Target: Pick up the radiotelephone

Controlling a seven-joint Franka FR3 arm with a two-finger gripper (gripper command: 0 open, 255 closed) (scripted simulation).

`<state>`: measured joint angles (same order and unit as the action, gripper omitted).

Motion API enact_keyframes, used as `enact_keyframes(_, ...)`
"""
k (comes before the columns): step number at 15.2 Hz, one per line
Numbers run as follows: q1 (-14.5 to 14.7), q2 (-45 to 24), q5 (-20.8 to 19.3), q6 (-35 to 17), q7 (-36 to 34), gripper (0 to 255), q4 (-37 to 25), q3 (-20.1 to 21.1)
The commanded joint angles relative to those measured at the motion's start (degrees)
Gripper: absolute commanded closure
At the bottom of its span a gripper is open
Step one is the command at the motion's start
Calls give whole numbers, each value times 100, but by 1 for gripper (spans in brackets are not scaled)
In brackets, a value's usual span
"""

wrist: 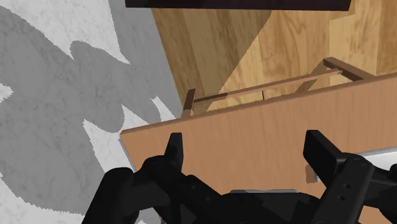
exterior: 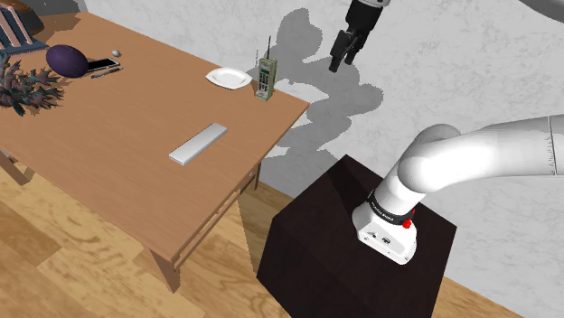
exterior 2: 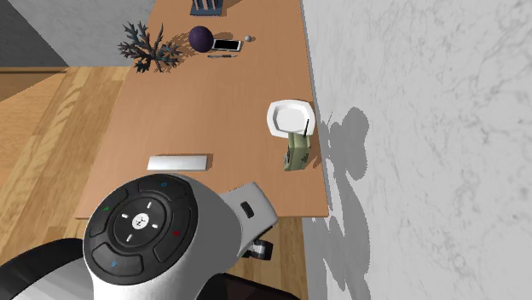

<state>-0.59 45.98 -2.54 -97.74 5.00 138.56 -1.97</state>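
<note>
**Pincer hanging spread by the wall, radiotelephone standing apart on the tabletop**

In the shoulder view the arm [exterior: 488,158] is running out past the top edge. The pincer [exterior: 343,56] is therefore appearing cut off just above its wrist. It is hanging in the air in front of the grey wall [exterior: 452,63], beyond the tabletop [exterior: 117,135] corner toward that view's right, and well apart from everything on the wood.

The olive radiotelephone [exterior: 264,79] is standing upright near that corner, just beside a white plate [exterior: 228,78]. Its thin aerial is getting hard to follow against the shadow on the wall. A flat grey bar [exterior: 198,144] is lying nearer the middle. At the far end a purple ball [exterior: 67,60] and a smartphone [exterior: 101,65] are sitting close together. A dark spiky plant [exterior: 27,88] is being clipped by the picture's edge.

In the second exterior view, looking down, the arm's rounded joint cap [exterior 2: 141,226] is covering the tabletop's near edge. From here the plate and the radiotelephone are showing close to the wall side.

The wrist view is settling what the shoulder view leaves doubtful. The two black fingers [wrist: 321,153] are standing wide apart with nothing between them, over the tabletop's end and the wooden floor [wrist: 254,44]. A pale grey strip [wrist: 375,156] is peeking out beside one finger, mostly hidden, and I cannot tell what it is.
</note>
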Motion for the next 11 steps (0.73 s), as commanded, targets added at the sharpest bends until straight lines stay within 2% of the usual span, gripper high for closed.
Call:
enact_keyframes(1,0,0,0,0,0,0,0,0)
enact_keyframes(11,-304,-2553,330,-688,-1579,0,-1541,324)
